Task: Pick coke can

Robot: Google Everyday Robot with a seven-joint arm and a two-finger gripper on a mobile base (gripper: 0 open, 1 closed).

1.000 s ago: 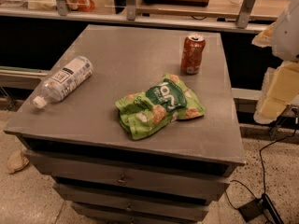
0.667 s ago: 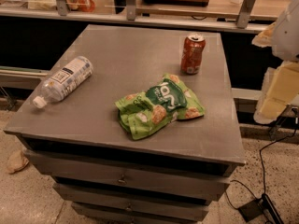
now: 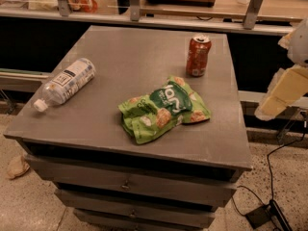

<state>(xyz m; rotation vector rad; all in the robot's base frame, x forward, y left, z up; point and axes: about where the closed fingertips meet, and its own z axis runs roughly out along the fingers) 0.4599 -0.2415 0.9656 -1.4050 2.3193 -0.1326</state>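
Observation:
The coke can is a red-orange can with a silver top. It stands upright on the grey cabinet top, near the far right corner. My gripper shows as a pale cream shape at the right edge of the view, off to the right of the cabinet and well apart from the can. Nothing is seen in it.
A green snack bag lies crumpled in the middle, just in front of the can. A clear plastic bottle lies on its side at the left. A counter with metal posts runs behind. Cables lie on the floor at the right.

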